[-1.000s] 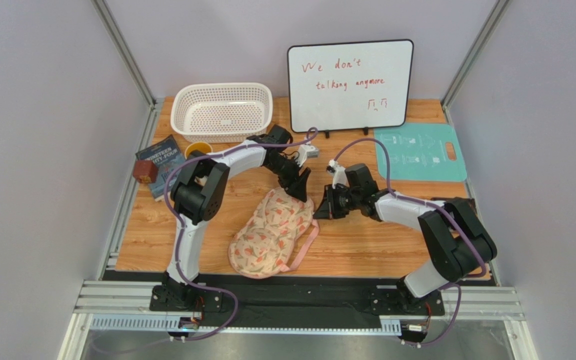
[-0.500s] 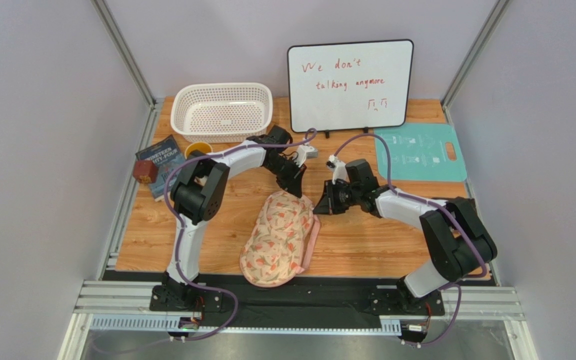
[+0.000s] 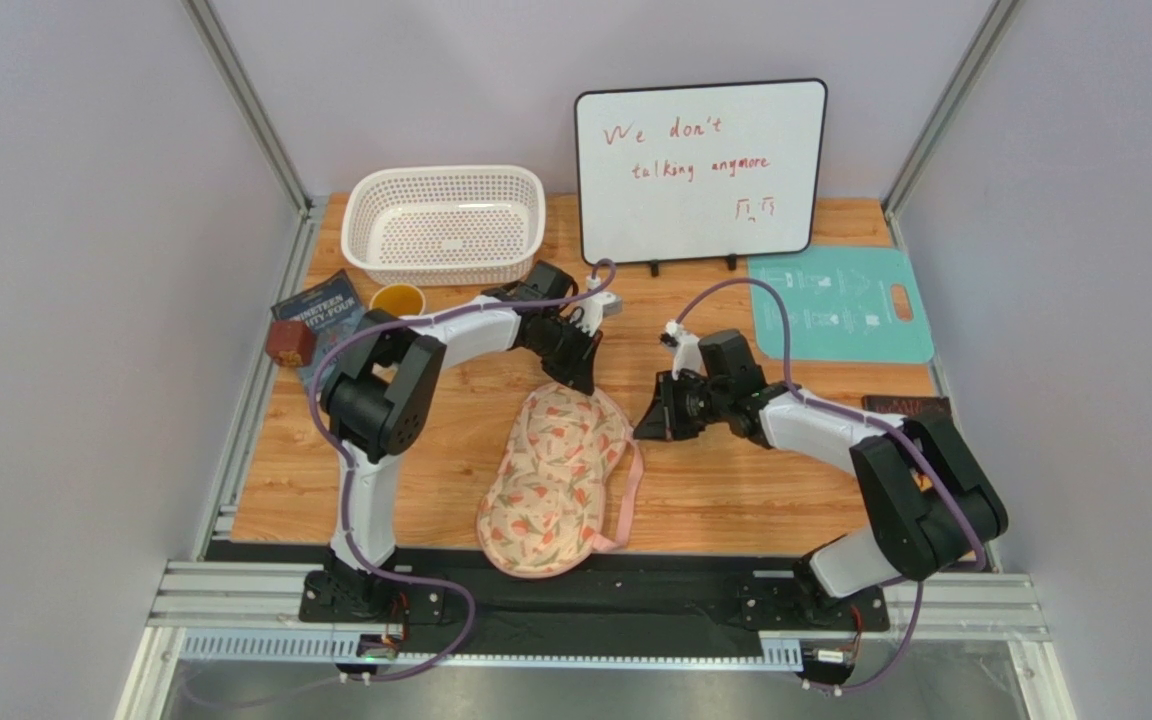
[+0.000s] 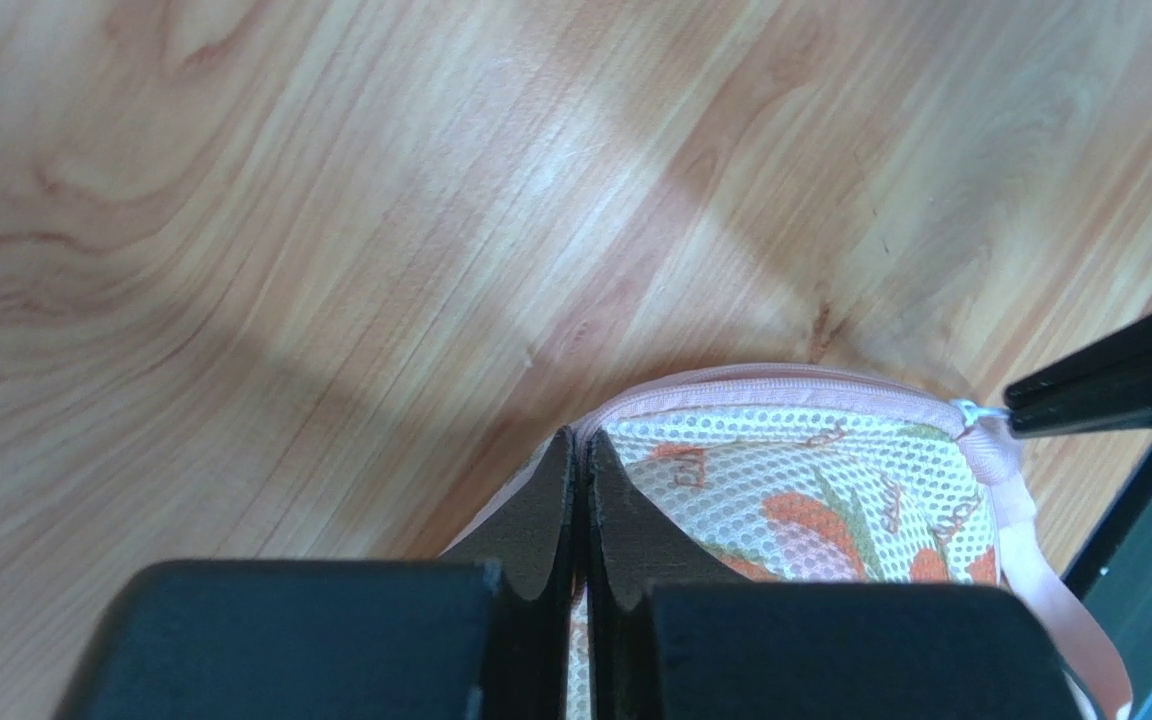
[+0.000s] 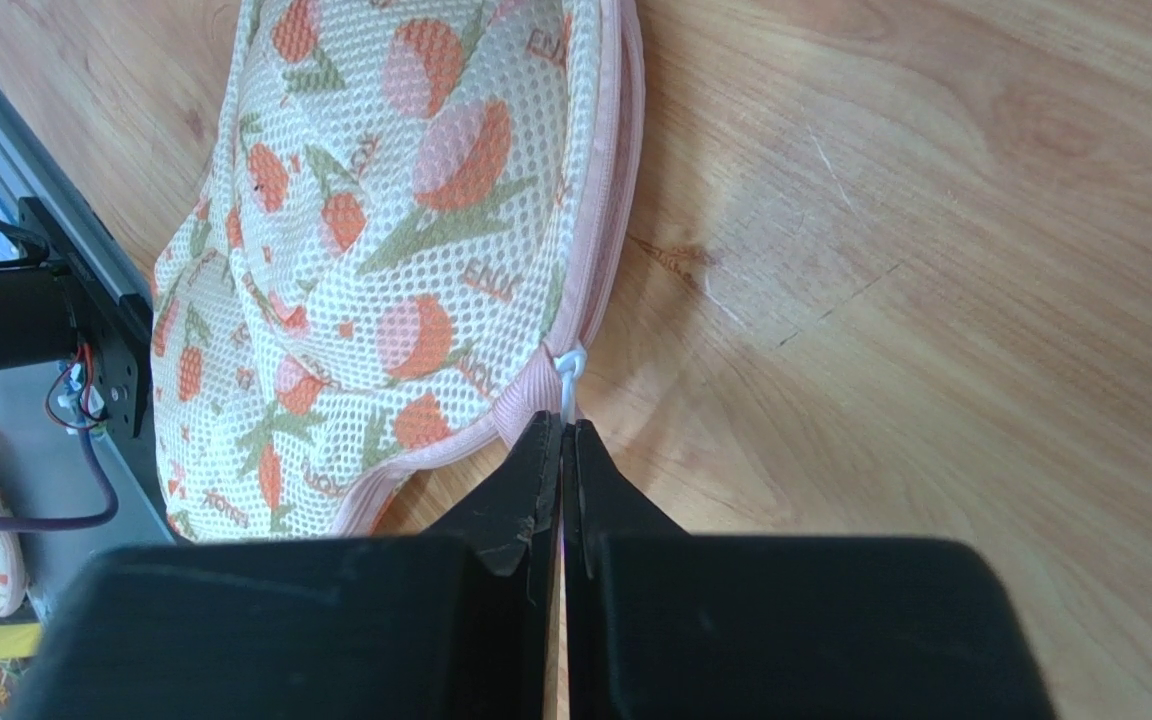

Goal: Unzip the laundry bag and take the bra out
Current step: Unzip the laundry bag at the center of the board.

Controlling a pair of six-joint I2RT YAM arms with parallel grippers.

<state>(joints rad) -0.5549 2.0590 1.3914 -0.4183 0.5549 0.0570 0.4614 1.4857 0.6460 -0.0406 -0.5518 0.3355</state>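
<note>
**Both arms grip the laundry bag, zipper not yet open**

The laundry bag [image 3: 560, 480] lies flat on the table [image 3: 717, 495], in front of the whiteboard [image 3: 699, 173] and nearer the arm bases than the board is. Its end toward the whiteboard sits between the two grippers. The left gripper [image 4: 579, 447] has its fingers pressed together on the pink trim at that end, off the whiteboard's left corner. The right gripper [image 5: 561, 428], below the middle of the board, is likewise closed. It appears to pinch the small white zipper pull [image 5: 570, 365], though the tab is too small to be sure.

The task looks to be at its opening step: grips are set, but the pink zipper trim runs closed wherever the wrist cameras show it. Unzipping and taking out the bra both remain. No bra is visible in any view; it is presumably inside.

The bag is a cream mesh pouch, peanut-shaped, printed with red-pink flowers and green stems. It looks soft, plump and limp.
</note>
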